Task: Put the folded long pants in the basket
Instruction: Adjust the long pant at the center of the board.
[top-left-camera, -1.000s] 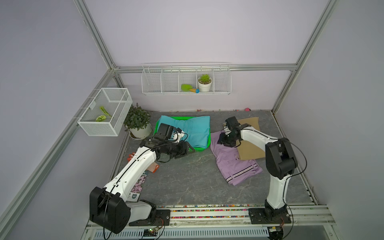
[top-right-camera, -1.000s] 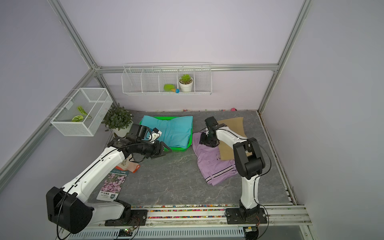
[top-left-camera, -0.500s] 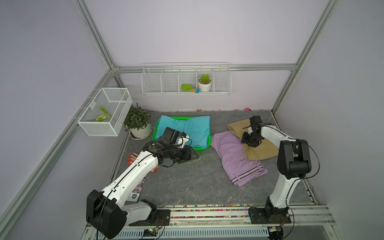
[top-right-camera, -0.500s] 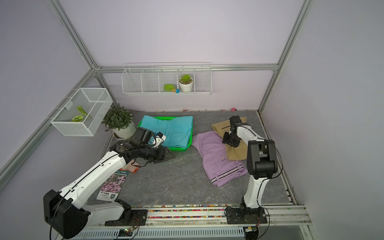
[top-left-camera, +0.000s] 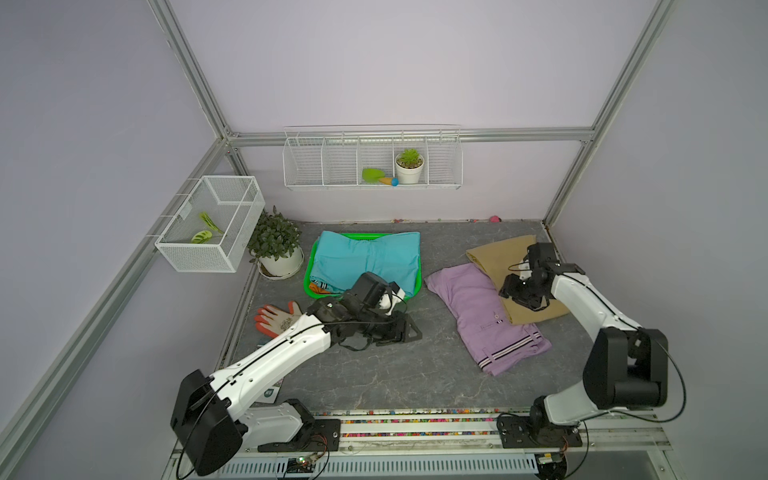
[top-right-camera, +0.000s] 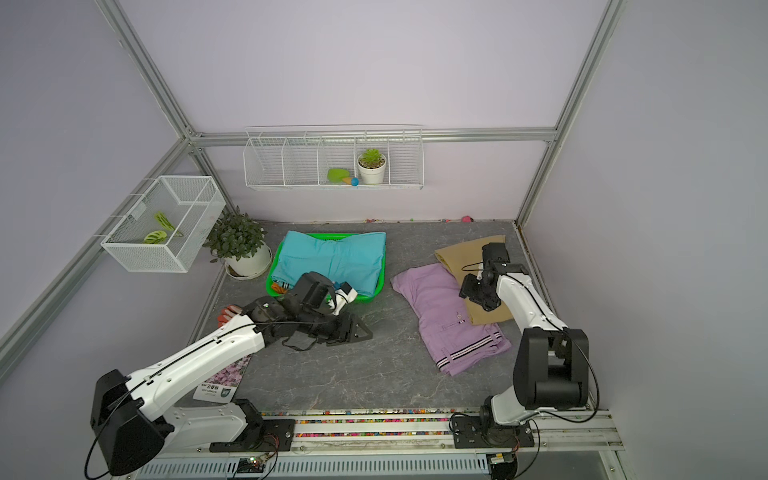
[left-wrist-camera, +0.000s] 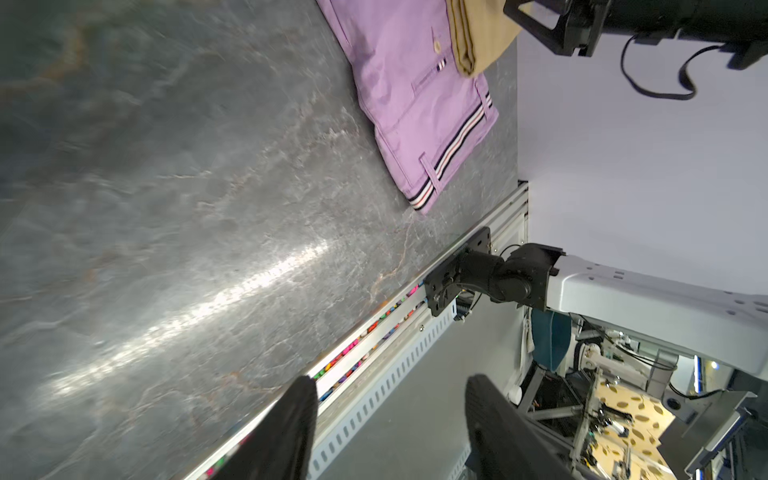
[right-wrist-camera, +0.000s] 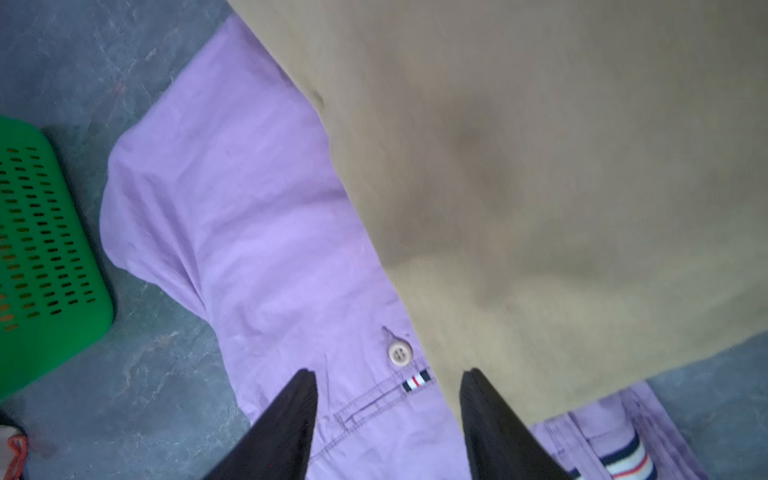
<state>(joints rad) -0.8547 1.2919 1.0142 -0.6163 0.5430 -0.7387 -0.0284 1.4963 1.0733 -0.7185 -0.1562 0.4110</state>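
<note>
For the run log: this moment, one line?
basket: teal pants inside | outside: lilac pants, tan pants overlapping | left gripper: open, empty | right gripper: open, empty

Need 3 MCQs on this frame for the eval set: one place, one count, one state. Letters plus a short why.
1. Where do the teal pants lie?
A. in the green basket
B. in the wire rack
C. on the glove

2. How many pants lie outside the basket?
A. one
B. two
C. three

3. The right gripper is:
A. shut on cloth
B. open and empty
C. shut on the glove

Key:
1 A: in both top views the teal cloth fills the basket.
2 B: only the lilac pants and the tan pants lie on the table.
3 B: the right wrist view shows its fingers apart with nothing between them.
</note>
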